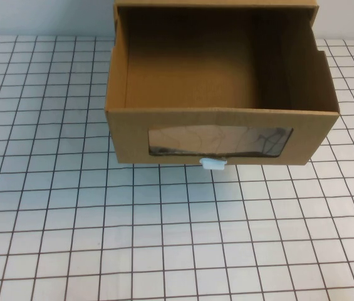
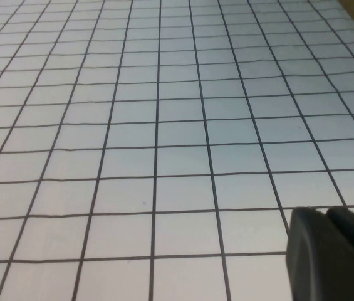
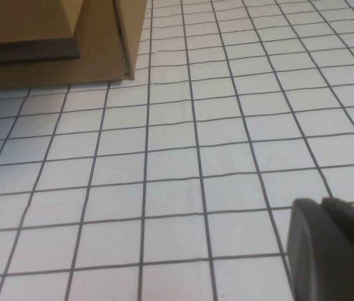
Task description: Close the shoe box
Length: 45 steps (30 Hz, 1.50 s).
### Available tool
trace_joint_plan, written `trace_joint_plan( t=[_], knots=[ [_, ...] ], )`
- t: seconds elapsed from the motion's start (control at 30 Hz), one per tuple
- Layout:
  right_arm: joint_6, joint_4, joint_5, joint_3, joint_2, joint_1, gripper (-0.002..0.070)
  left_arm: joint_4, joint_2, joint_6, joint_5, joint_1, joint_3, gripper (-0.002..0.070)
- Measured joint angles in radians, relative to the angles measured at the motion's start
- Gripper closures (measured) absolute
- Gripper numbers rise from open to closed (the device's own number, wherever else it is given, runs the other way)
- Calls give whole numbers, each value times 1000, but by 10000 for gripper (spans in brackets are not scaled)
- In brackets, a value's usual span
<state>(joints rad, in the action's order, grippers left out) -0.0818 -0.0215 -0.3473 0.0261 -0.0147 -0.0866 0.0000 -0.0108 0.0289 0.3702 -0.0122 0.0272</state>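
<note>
The brown corrugated cardboard shoe box [image 1: 220, 94], a drawer-style unit, is sitting at the far centre of the table, slightly right of the middle line in the high view. Its drawer is standing pulled out toward the near side, and the open top is exposing a bare cardboard interior. The front panel is facing the near edge and is carrying a wide clear plastic window [image 1: 219, 141], which is reflecting light. A small white pull tab [image 1: 213, 164] is projecting from the lower edge of that front, just below the window. The outer sleeve is showing only as a strip at the far edge of the high view.

The box is resting on a white table surface ruled with a dark grid [image 1: 164, 238].

Neither arm is appearing in the high view. The left gripper [image 2: 333, 254] is showing only as a dark rounded part at the edge of the left wrist view, hanging above bare grid; whether its fingers are apart or together cannot be told, and nothing is seen in its hold. The right gripper [image 3: 333, 248] is showing likewise as a dark grey part in the right wrist view, above the grid and well apart from the box corner visible there [image 3: 101, 44]; its opening also cannot be told.
</note>
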Motion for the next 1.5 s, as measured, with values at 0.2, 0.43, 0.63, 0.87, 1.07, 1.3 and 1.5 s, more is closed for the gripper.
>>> trace_joint_plan(
  t=[0.2,0.43,0.63,0.87,1.07,1.3,1.5],
  knots=[
    [0,0,0,0,0,0,690,0,0,0,-2,0,0,680],
    [0,0,27,0,0,0,690,0,0,0,-53,0,0,680],
    [0,0,153,1,0,0,690,-26,0,0,-130,0,0,680],
    [0,0,506,1,0,0,690,-192,0,-4,-435,0,0,680],
    [0,0,718,1,0,0,690,-254,0,-6,-611,0,0,680],
    [-16,3,844,1,0,0,690,-264,0,-66,-710,0,0,680],
    [-96,30,1185,-11,0,0,690,-264,-2,-405,-1080,0,-3,680]
  ],
)
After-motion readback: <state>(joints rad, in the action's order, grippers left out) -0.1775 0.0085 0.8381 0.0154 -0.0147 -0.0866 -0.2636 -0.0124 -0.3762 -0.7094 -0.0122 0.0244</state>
